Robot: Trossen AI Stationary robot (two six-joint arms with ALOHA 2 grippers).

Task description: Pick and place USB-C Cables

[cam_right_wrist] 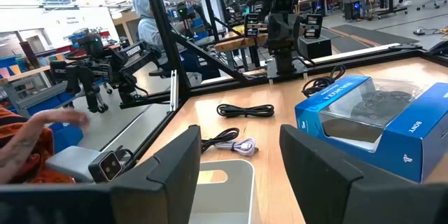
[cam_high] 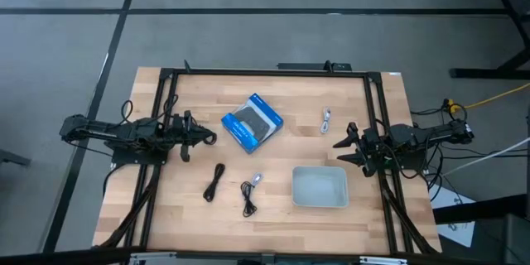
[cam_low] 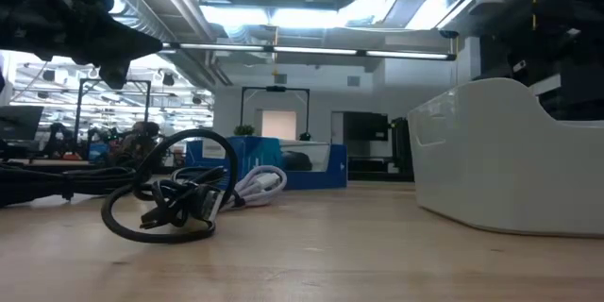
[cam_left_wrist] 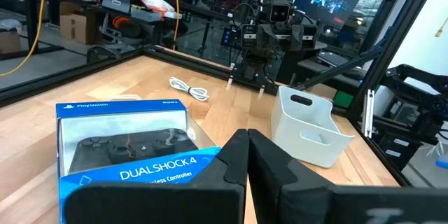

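Nearest the table's front edge lie two black USB-C cables — one (cam_high: 214, 182) at about seven o'clock from the table's centre, another (cam_high: 248, 196) with a whitish bundle at its top end, near six; the white bin (cam_high: 320, 188) sits at four o'clock; the blue box (cam_high: 252, 122) lies near centre; a whitish cable (cam_high: 326, 120) lies at one o'clock; the left gripper (cam_high: 205, 138) at nine has its fingers pressed together — empty; the right gripper (cam_high: 344, 150) at three is half open.
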